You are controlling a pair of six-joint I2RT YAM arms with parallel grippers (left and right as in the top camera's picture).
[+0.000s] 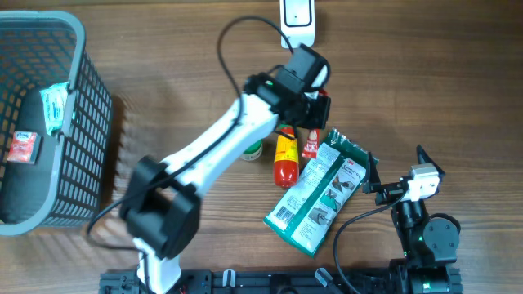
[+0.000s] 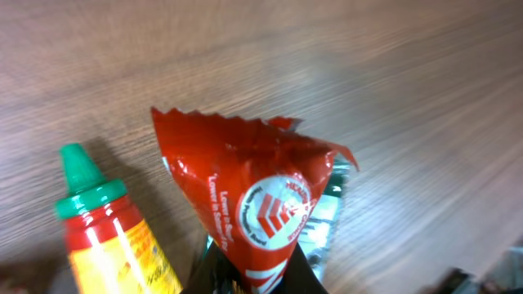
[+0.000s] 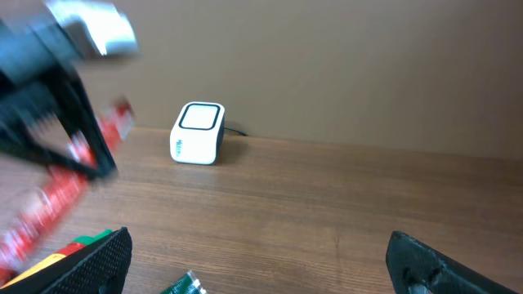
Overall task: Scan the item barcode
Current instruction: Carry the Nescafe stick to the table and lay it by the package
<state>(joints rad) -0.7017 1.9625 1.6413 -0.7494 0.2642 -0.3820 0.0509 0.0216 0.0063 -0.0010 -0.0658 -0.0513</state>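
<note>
Overhead, left hand [image 1: 315, 122] extended forward, pinching red sachet [image 1: 311, 147], right hand [image 1: 398, 166] agape

Brown wood-grain table [image 1: 441, 82], plain beige wall [image 3: 343, 65]

I see the small red foil sachet [image 2: 261, 196] with a zigzag-cut top edge and a round white logo on its face. It is pinched near its middle in the left gripper [image 2: 255, 276], with the cut edge pointing away from the fingers. The white box-shaped scanner [image 3: 198, 133], with a dark-framed window on top, stands upright on the wooden table [image 3: 327, 196], apart from the sachet.
</note>
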